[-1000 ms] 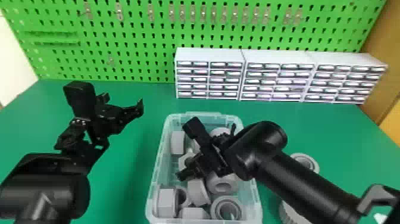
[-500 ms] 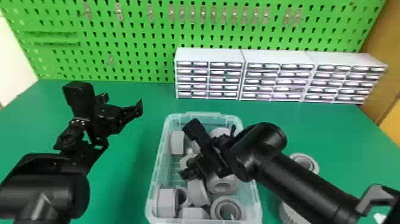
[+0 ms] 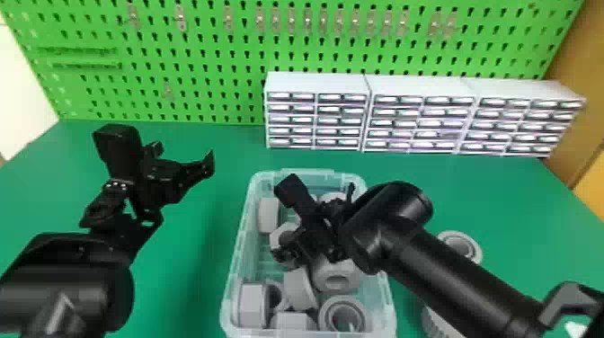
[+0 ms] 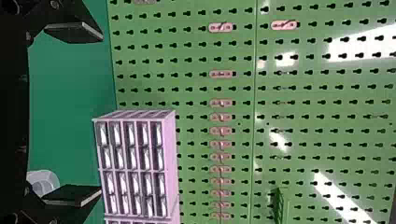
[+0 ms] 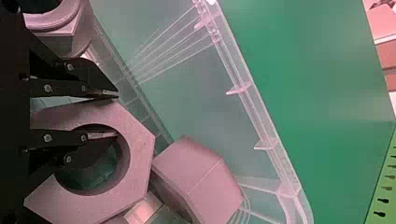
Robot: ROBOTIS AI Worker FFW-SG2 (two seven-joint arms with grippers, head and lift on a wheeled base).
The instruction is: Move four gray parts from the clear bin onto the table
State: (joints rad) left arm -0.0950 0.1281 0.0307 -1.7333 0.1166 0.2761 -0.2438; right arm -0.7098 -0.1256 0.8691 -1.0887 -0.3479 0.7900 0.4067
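Observation:
In the head view my right gripper (image 3: 287, 252) is down inside the clear bin (image 3: 235, 265), at a gray hexagonal part (image 3: 279, 233). In the right wrist view my right gripper (image 5: 116, 114) is shut on this gray part (image 5: 137, 154), one finger in its hole and one along its outer side. A second gray part (image 5: 205, 179) lies beside it. More gray parts, such as a round-holed one (image 3: 344, 317), fill the bin's near half. My left gripper (image 3: 183, 153) stands open left of the bin; the left wrist view shows my left gripper (image 4: 100, 114) with nothing between its fingers.
Right of the bin, partly behind the right arm, a gray ring-shaped part (image 3: 463, 246) and a ribbed gray part (image 3: 438, 324) stand on the green table (image 3: 508, 202). White drawer cabinets (image 3: 317, 83) line the back against a green pegboard (image 3: 197, 58).
In the head view my right gripper has shifted slightly within the bin, its lower finger now a little higher in the view. The left arm has stayed put.

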